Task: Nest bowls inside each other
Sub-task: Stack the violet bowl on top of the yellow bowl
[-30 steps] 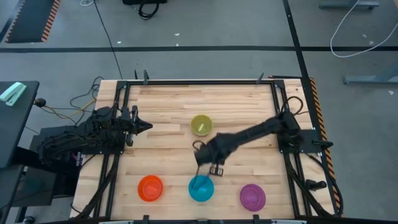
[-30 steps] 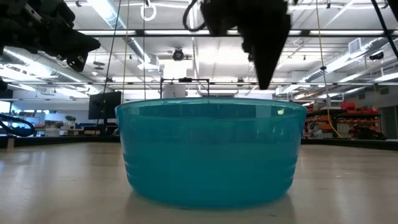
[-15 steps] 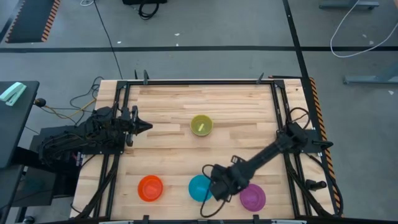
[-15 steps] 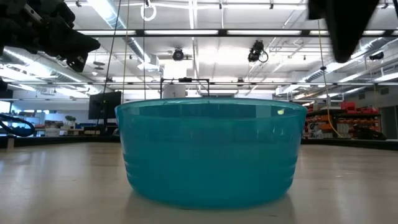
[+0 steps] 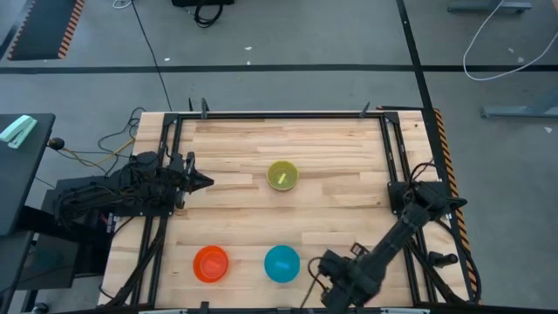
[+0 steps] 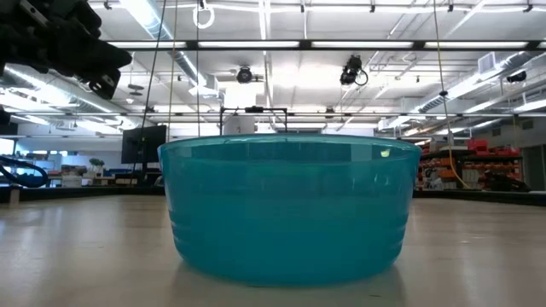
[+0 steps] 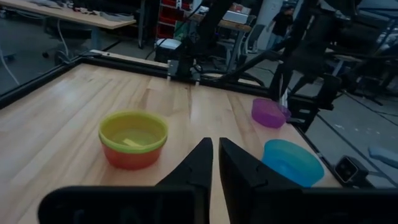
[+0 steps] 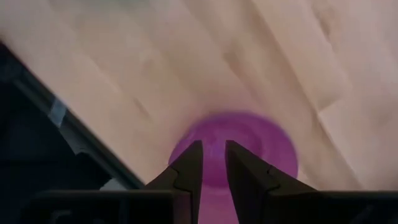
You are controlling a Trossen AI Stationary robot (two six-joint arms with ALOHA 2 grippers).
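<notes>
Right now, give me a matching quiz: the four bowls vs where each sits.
1. blue bowl
2. orange bowl
3. purple bowl
4. olive bowl

A. middle of the table
B. under the right hand
C. fills the low view
D. left of blue in the high view

Pairs: 1-C, 2-D, 3-B, 4-A

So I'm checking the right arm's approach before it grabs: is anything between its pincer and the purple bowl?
Nothing visible is. The right wrist view shows the purple bowl directly beyond the right pincer, with only bare wood around it. From above, the arm covers the bowl at the table's near edge. The blue bowl sits off to the side.
</notes>
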